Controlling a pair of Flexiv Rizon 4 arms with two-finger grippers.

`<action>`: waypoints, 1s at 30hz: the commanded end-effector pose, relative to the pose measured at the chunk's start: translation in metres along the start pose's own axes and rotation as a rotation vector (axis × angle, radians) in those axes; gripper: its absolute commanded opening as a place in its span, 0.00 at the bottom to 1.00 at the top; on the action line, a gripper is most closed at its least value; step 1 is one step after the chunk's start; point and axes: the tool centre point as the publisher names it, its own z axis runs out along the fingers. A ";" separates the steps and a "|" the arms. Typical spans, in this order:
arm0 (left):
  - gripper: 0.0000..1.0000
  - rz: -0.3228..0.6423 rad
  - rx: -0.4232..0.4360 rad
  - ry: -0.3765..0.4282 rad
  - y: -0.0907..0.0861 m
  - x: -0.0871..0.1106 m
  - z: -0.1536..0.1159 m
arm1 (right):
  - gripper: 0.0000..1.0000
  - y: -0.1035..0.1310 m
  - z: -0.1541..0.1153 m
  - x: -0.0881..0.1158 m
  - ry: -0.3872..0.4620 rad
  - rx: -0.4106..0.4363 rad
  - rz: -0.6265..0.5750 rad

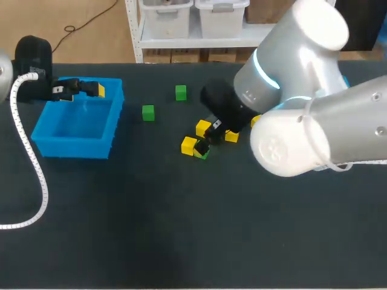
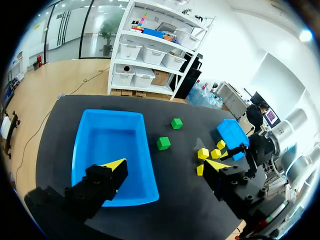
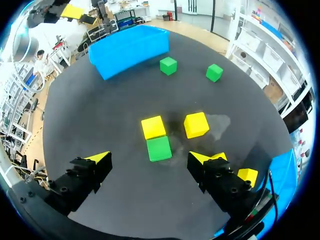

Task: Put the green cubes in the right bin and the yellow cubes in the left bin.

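My left gripper (image 1: 78,89) (image 2: 165,165) hangs open over the far end of the left blue bin (image 1: 75,124) (image 2: 111,145), holding nothing. My right gripper (image 1: 208,142) (image 3: 150,159) stands open low over the cluster of cubes. A green cube (image 3: 159,148) (image 1: 201,152) lies between its fingers, untouched. Yellow cubes (image 3: 153,127) (image 3: 196,124) lie just ahead of it, and another yellow cube (image 3: 247,176) sits beside one finger. Two green cubes (image 1: 181,92) (image 1: 148,112) lie apart between the cluster and the left bin. The right bin (image 2: 231,134) (image 3: 282,170) sits behind my right arm.
In the head view my right arm hides the right bin and part of the cluster. A white cable (image 1: 27,157) from my left arm curls over the table's left side. The dark tabletop (image 1: 181,229) runs open toward the near edge.
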 end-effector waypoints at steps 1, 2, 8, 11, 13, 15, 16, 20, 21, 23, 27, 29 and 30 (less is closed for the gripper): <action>1.00 0.003 0.016 -0.008 0.003 0.002 0.000 | 1.00 -0.001 0.010 -0.003 0.013 0.001 0.000; 1.00 0.003 0.016 -0.008 0.003 0.002 0.000 | 1.00 -0.002 0.012 -0.003 0.017 0.003 0.001; 1.00 0.003 0.016 -0.008 0.003 0.002 0.000 | 1.00 -0.007 0.018 -0.002 0.030 0.018 0.003; 1.00 0.003 0.016 -0.008 0.003 0.002 0.000 | 1.00 -0.011 0.020 -0.001 0.036 0.032 0.001; 1.00 0.003 0.016 -0.008 0.003 0.002 0.000 | 1.00 -0.013 0.022 0.000 0.044 0.038 -0.003; 1.00 0.003 0.016 -0.008 0.003 0.002 0.000 | 1.00 -0.014 0.025 0.001 0.057 0.051 -0.012; 1.00 0.003 0.016 -0.008 0.003 0.002 0.000 | 1.00 -0.014 0.027 0.001 0.063 0.056 -0.011; 1.00 0.003 0.016 -0.008 0.003 0.002 0.000 | 1.00 -0.015 0.033 0.002 0.078 0.065 -0.016; 1.00 0.003 0.016 -0.008 0.003 0.002 0.000 | 1.00 -0.015 0.035 0.002 0.084 0.079 -0.022; 1.00 0.003 0.016 -0.008 0.003 0.002 0.000 | 1.00 -0.014 0.038 0.001 0.090 0.088 -0.033; 1.00 0.003 0.016 -0.008 0.003 0.002 0.000 | 0.03 -0.013 0.039 0.000 0.099 0.125 -0.047; 1.00 0.003 0.016 -0.008 0.003 0.002 0.000 | 0.00 -0.013 0.039 0.000 0.098 0.125 -0.045; 1.00 0.003 0.016 -0.008 0.003 0.002 0.000 | 0.00 -0.012 0.039 0.000 0.095 0.132 -0.048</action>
